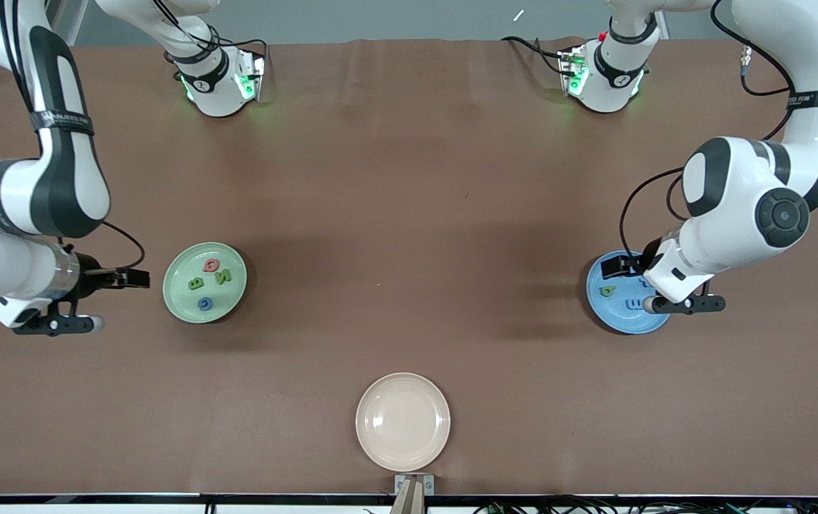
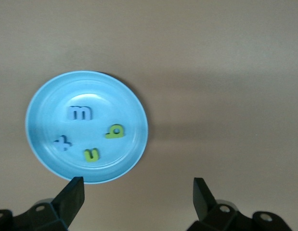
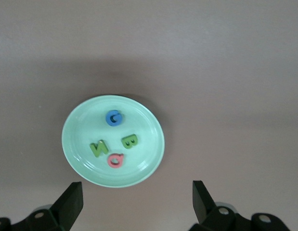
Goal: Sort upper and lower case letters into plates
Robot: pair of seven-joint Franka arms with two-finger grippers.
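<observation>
The pale green plate (image 1: 175,300) lies toward the right arm's end of the table. It holds several letters: a blue G (image 3: 113,117), a green B (image 3: 130,141), a green N (image 3: 98,147) and a red letter (image 3: 115,160). The blue plate (image 1: 612,314) lies toward the left arm's end. In it are a blue m (image 2: 80,113), another small blue letter (image 2: 62,142), a green u (image 2: 91,154) and a green b (image 2: 114,131). My right gripper (image 3: 137,188) hangs open and empty over the table beside the green plate. My left gripper (image 2: 139,185) hangs open and empty at the blue plate's edge.
A cream-beige plate (image 1: 402,421) with nothing in it sits near the table's front edge, midway between the two arms. The brown table top (image 1: 409,235) stretches bare between the plates. Both arm bases stand along the edge farthest from the front camera.
</observation>
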